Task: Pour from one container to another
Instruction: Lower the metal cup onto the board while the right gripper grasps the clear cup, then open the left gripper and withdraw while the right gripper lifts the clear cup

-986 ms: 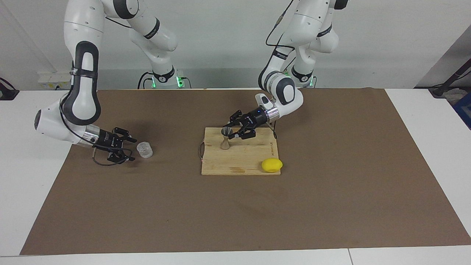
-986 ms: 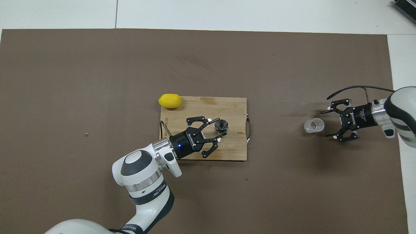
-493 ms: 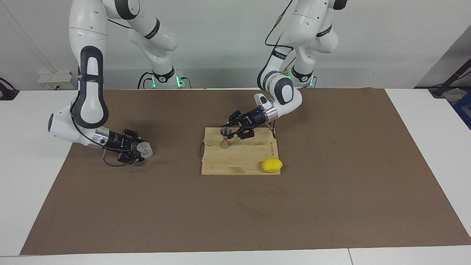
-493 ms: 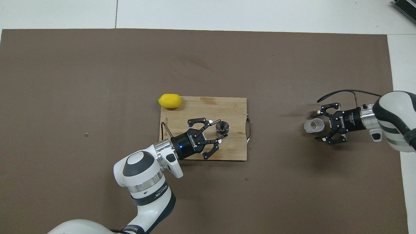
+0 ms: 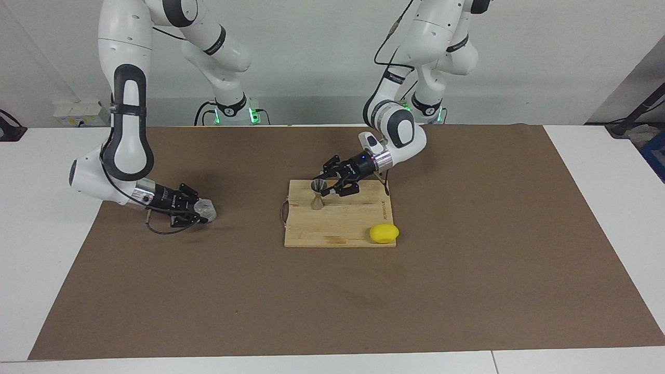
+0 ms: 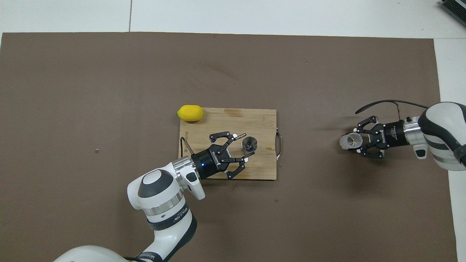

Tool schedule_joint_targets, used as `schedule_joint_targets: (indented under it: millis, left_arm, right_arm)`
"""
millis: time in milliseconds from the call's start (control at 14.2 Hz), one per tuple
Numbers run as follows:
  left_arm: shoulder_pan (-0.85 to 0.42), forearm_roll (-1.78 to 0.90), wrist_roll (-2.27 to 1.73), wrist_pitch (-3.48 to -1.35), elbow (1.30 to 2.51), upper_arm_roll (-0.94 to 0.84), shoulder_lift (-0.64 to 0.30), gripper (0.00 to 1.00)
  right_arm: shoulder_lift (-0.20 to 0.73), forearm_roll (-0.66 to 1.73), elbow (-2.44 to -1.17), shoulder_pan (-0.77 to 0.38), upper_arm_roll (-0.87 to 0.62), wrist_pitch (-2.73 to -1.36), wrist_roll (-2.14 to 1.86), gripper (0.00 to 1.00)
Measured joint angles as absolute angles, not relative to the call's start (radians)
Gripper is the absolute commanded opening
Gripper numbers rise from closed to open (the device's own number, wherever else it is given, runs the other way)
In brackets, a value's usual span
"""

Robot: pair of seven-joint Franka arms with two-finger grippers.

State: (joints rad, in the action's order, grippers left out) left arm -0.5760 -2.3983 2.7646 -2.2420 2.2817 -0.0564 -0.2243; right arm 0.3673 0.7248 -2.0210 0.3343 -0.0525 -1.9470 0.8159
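Note:
The small clear plastic cup stands on the brown mat toward the right arm's end of the table and looks slightly tilted. My right gripper is low at the mat and shut on the cup's sides. The grey metal jigger stands upright on the wooden cutting board. My left gripper is open, one finger on each side of the jigger's upper cone, with a small gap to it.
A yellow lemon lies at the board's corner farthest from the robots, toward the left arm's end. The brown mat covers most of the white table.
My right gripper has moved forward onto the clear cup and closed on it. My left gripper has lowered the jigger onto the board and is opening to let it go.

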Motion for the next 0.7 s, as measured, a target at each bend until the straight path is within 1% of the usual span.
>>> schedule_joint_targets:
  millis: [211,423,705]
  left_arm:
    - [-0.581,-2.398,2.765,-2.251,2.289,-0.056,-0.236,1.00]
    - [-0.581,-2.398,2.765,-2.251,2.311,-0.053,-0.240,1.00]
    - [-0.570,-2.370,2.766,-2.248,2.373,-0.036,-0.238,1.00]
  right_arm:
    - [0.361,0.733,-2.021,0.335,-0.052,-1.947,0.816,0.00]
    - [0.316,0.737,-2.019,0.317,-0.053,-1.947,0.862,0.00]
    - [0.225,0.738,-2.016,0.205,-0.055,-1.957,1.051,0.00]
